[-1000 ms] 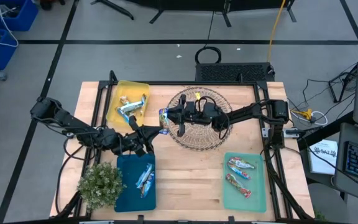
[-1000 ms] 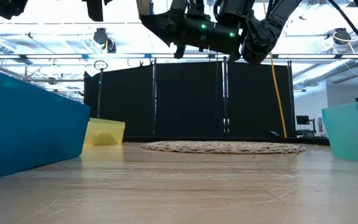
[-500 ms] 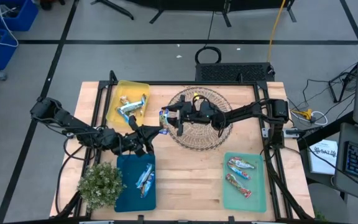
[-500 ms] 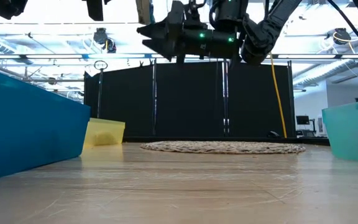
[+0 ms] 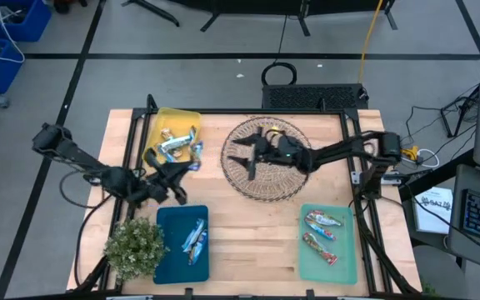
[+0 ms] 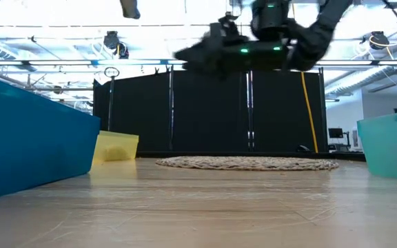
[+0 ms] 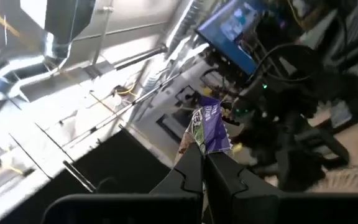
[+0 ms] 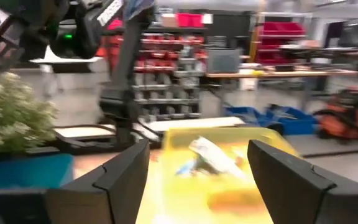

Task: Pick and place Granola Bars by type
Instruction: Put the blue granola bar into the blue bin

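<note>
My left gripper [image 5: 190, 162] is shut on a blue-purple granola bar [image 5: 197, 151] in the air, between the yellow tray [image 5: 158, 119] and the round wicker basket [image 5: 267, 185]. My right gripper [image 5: 240, 163] hangs open and empty over the basket's left part; in its wrist view [image 8: 197, 180] the yellow tray with several bars lies between the spread fingers. More bars lie in the teal tray [image 5: 167, 250] and two red-orange ones in the green tray [image 5: 347, 250]. My left gripper pinches the bar's one end [image 7: 202, 145] between its two fingers [image 7: 229, 177], only at their free ends. The rest of the bar [image 7: 210, 124] sticks out past the fingertips. The bar is lifted clear of table, tray and basket.
A small potted plant [image 5: 134, 246] stands at the table's near left corner beside the teal tray. Bare wood [image 5: 252, 242] lies between the teal and green trays. The table's metal frame runs along its edges.
The bar, earlier at my right gripper's fingertips over the basket's left rim, has gone with my left gripper toward the table's left edge and the yellow tray. My right gripper has drawn back toward the table's right over the basket, without the bar.
</note>
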